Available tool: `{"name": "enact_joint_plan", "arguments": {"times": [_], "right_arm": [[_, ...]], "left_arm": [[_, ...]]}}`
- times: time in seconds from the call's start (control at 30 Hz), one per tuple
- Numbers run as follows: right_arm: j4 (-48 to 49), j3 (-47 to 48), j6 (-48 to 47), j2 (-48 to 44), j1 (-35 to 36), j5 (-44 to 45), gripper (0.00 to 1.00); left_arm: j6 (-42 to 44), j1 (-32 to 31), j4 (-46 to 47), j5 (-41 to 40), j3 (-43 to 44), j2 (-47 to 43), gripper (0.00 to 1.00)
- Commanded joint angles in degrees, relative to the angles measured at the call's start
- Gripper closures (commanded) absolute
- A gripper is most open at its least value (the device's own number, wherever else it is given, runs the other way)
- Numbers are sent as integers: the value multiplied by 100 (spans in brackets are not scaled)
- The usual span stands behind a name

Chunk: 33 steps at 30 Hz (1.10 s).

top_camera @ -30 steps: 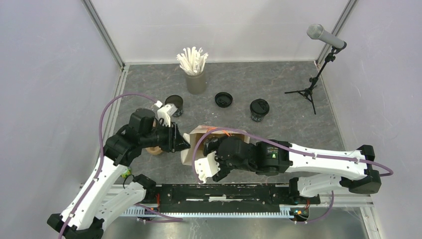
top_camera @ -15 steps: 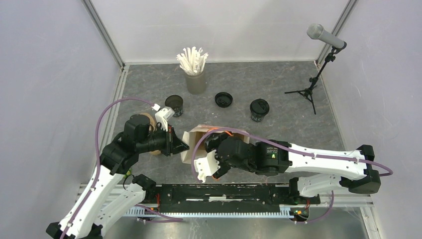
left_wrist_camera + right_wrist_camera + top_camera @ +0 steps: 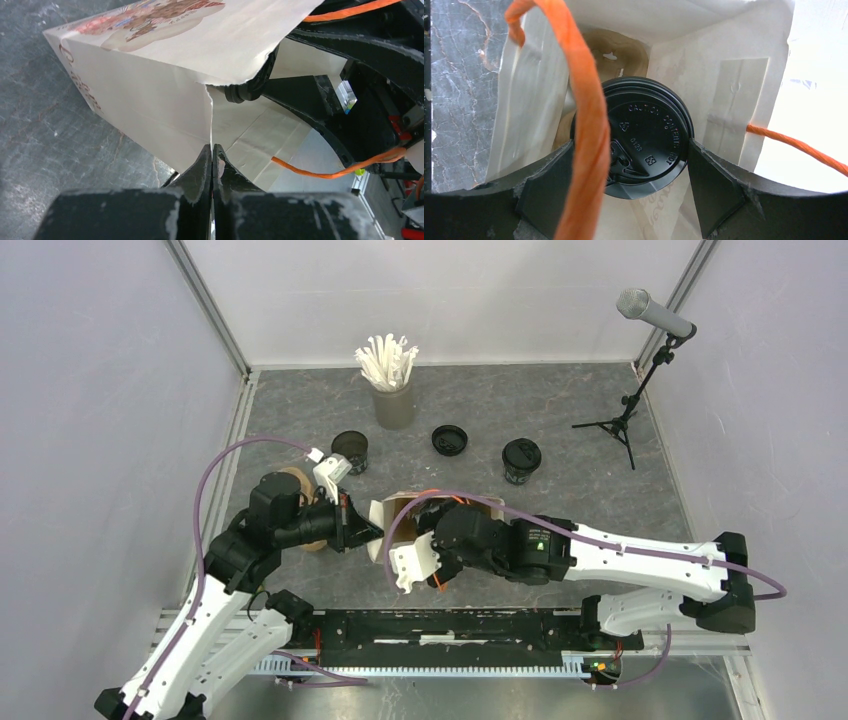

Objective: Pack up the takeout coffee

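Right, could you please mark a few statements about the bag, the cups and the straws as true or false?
1. The left gripper is shut on the paper bag's edge. True.
2. The cup in the bag, between the right gripper's fingers, is uncovered. False: it carries a black lid.
3. A loose lid lies on the table between an open cup and a lidded cup. True.
4. The white straws stand in the paper bag. False: they stand in a grey cup at the back of the table.
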Motion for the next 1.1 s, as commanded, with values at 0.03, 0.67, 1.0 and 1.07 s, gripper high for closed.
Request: {"name": "enact_joint_plan", "arguments": {"times": [0.03,0.67,1.0,1.07], "right_arm": [[234,122,-172,-136,-202,-247,36],[476,-216,-193,-472,-751,-566,36],[936,-863,-541,-540,-810,-684,37],[1069,-972,-571,-573,-810,-706,37]], "left_arm": [[496,5,629,85,-36,-56,98],[1663,3,782,103,27,22,98],[976,3,669,-451,127,226,64],[748,1,475,-588,159,281,60]]}}
